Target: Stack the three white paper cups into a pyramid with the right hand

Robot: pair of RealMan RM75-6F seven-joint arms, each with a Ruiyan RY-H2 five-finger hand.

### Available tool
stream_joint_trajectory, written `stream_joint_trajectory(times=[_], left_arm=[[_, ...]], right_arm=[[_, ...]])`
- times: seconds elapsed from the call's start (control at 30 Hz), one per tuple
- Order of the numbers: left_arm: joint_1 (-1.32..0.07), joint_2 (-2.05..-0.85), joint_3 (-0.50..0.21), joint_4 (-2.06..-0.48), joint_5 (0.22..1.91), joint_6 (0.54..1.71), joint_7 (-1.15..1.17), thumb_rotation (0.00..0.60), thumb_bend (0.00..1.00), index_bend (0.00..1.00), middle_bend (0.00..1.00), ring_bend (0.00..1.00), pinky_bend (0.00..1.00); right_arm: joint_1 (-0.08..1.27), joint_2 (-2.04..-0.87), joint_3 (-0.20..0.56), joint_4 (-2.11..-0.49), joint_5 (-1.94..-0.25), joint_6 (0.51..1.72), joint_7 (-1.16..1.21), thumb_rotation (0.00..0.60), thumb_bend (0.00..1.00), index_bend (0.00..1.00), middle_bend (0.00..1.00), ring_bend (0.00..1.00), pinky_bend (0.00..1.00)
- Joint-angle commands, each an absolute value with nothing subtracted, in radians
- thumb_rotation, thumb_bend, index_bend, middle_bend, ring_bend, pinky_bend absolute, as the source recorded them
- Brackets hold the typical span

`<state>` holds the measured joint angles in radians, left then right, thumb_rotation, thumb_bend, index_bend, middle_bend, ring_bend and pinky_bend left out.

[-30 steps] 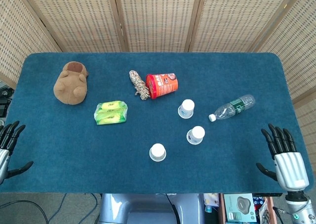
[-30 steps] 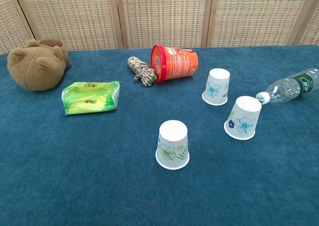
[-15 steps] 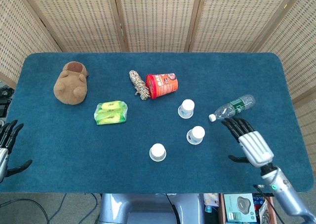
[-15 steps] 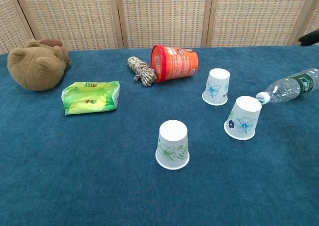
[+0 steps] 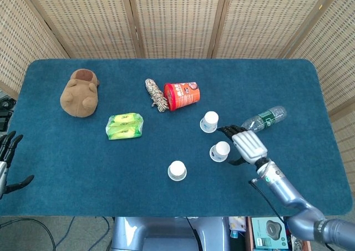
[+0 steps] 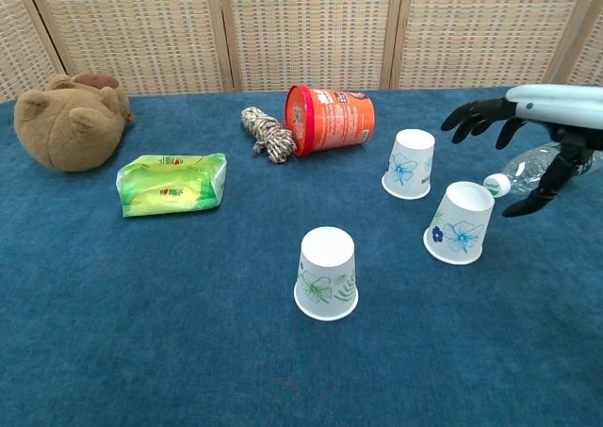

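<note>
Three white paper cups stand upside down on the blue table. One with a green flower print (image 6: 327, 273) (image 5: 177, 170) is nearest the front. A blue-flowered cup (image 6: 460, 222) (image 5: 220, 151) stands right of it, and another blue-flowered cup (image 6: 410, 164) (image 5: 209, 121) sits further back. My right hand (image 5: 246, 144) (image 6: 530, 135) hovers open just right of the middle cup, fingers spread, touching nothing. My left hand (image 5: 6, 159) is open at the table's left front edge, off the surface.
A clear plastic bottle (image 5: 262, 119) lies on its side right of the cups, partly behind my right hand. An orange tub (image 5: 182, 95) on its side, a rope coil (image 5: 156, 94), a green packet (image 5: 125, 125) and a brown plush toy (image 5: 81, 93) lie further back and left.
My right hand has swept in from the table's right front edge to just beside the right-hand cup. The cups have not moved. The left hand has drifted slightly.
</note>
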<state>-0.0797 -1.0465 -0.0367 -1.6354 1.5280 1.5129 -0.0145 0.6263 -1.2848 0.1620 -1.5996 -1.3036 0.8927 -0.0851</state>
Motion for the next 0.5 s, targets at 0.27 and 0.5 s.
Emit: stream_joint_trajectory(times=[0.27, 0.5], left_arm=[[-0.087, -1.036, -0.04, -1.635, 1.511, 1.492, -0.037, 0.6, 0.18, 0.0, 0.0, 0.0, 0.0], [-0.093, -1.039, -0.043, -1.632, 1.496, 1.474, -0.032, 0.6, 0.18, 0.0, 0.0, 0.0, 0.0]], right_arm=[[0.705, -1.404, 0.166, -1.506, -1.196, 0.827, -0.221, 0.6, 0.31, 0.3, 0.35, 0.27, 0.37], [0.715, -1.434, 0.154, -1.462, -1.168, 0.816, -0.227, 0.6, 0.39, 0.45, 0.49, 0.41, 0.51]])
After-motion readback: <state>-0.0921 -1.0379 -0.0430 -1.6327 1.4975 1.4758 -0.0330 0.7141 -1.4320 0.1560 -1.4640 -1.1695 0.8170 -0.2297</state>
